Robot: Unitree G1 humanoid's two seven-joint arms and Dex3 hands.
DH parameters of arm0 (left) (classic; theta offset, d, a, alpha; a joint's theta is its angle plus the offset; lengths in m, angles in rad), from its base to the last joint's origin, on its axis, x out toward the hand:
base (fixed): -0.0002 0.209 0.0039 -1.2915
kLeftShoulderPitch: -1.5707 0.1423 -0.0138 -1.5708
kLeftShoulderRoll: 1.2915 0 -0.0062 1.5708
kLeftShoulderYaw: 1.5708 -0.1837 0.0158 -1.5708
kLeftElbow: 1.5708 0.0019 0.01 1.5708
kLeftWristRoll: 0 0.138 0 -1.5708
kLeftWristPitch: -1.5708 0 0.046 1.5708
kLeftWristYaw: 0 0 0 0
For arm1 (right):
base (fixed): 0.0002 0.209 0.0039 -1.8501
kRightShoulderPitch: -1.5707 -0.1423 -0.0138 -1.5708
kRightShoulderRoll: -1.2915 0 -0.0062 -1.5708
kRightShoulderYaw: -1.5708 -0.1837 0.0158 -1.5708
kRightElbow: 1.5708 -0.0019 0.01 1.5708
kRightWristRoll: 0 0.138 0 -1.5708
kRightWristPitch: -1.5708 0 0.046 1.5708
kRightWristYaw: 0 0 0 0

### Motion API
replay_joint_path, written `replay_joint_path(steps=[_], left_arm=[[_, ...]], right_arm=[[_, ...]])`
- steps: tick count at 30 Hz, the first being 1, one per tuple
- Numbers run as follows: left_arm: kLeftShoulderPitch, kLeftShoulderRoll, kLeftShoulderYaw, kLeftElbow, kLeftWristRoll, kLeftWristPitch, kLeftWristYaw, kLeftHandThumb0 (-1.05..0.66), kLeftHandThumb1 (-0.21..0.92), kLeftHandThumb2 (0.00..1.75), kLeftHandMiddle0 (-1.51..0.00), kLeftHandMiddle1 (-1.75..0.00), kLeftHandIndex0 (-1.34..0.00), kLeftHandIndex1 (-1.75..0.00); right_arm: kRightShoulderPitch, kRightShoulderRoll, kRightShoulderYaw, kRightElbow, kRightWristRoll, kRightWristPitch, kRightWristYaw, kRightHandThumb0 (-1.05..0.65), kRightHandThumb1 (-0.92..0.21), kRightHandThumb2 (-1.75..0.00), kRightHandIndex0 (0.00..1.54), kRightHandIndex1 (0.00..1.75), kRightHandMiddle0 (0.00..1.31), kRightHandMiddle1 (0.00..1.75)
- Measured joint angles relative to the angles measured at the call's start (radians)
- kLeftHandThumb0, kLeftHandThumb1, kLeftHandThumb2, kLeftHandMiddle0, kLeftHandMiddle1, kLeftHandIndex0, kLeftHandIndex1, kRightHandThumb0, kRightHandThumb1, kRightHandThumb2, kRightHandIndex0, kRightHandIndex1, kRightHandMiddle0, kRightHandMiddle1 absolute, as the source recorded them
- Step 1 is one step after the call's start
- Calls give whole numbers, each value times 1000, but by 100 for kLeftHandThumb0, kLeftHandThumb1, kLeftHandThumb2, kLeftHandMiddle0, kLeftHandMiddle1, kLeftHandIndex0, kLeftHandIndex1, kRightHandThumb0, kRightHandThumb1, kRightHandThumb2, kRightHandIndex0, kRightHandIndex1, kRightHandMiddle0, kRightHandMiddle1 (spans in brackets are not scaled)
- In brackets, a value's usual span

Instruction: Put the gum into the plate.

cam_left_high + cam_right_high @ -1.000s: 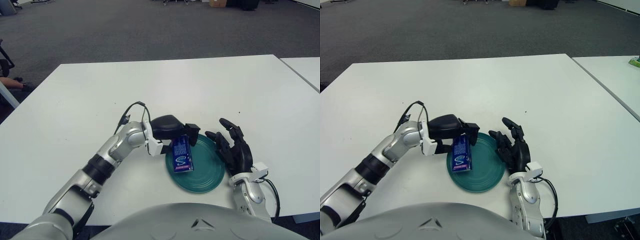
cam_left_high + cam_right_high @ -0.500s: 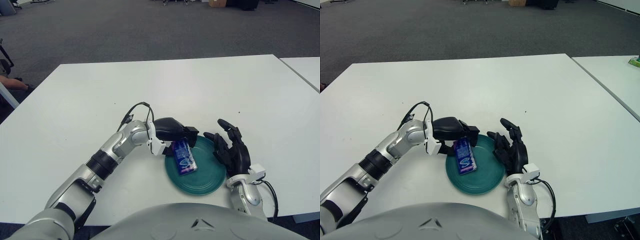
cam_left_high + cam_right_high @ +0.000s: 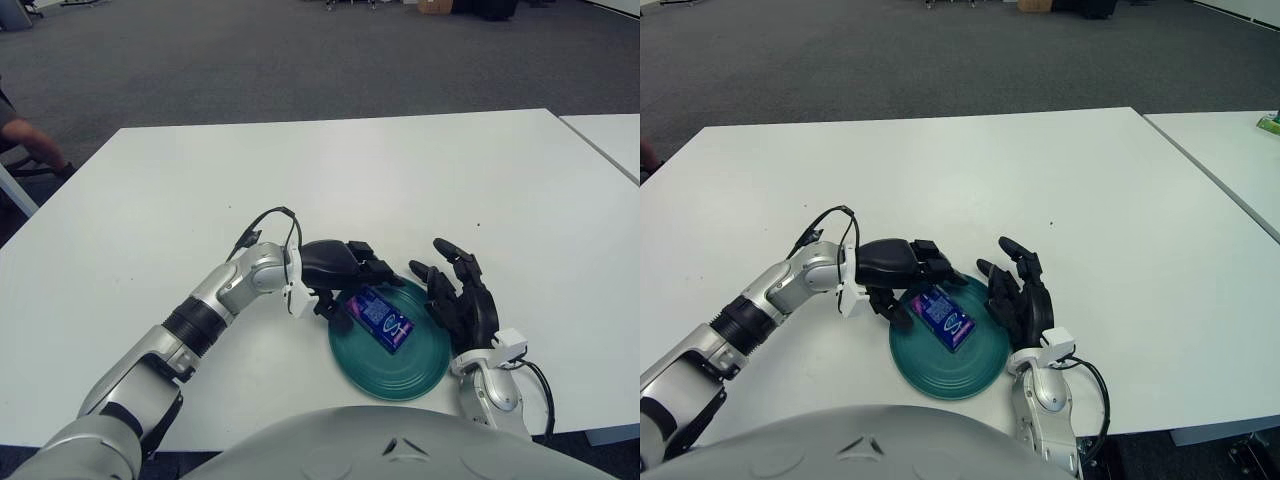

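**Gum down in the plate, my fingers close beside it**

Starting at the left, my left hand (image 3: 335, 275) sits at the plate's far-left rim, fingers loosened and spread, holding nothing that I can see. The fingertips (image 3: 378, 272) reach over the rim and end just beside the gum's upper-left corner; whether one is actually touching the pack I cannot tell from either eye.

The gum (image 3: 381, 319), a blue pack, lies flat inside the green plate (image 3: 420, 362), angled across the left-centre of the dish and wholly within the rim. I judge the placement itself done.

The risk now is in pulling my hand away. If I draw back low, a fingertip could catch the pack's corner and drag it toward the rim or flip it out onto the table (image 3: 150, 220). The thumb under the hand is at the plate's edge, so a careless sweep might also nudge the whole plate. I would lift first, then pull left.

On the right, my right hand (image 3: 462, 300) shows at the plate's right edge, fingers open and idle. Any stray motion there could knock the plate.
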Motion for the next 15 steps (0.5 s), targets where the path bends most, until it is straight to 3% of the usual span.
replay_joint_path(steps=[15], left_arm=[[3,10,23,-52,-102,29,-49,-105,92,36,0,0,0,0]], right_arm=[[0,-6,1,3,3,-6,8,-43,-92,-89,45,40,0,78]])
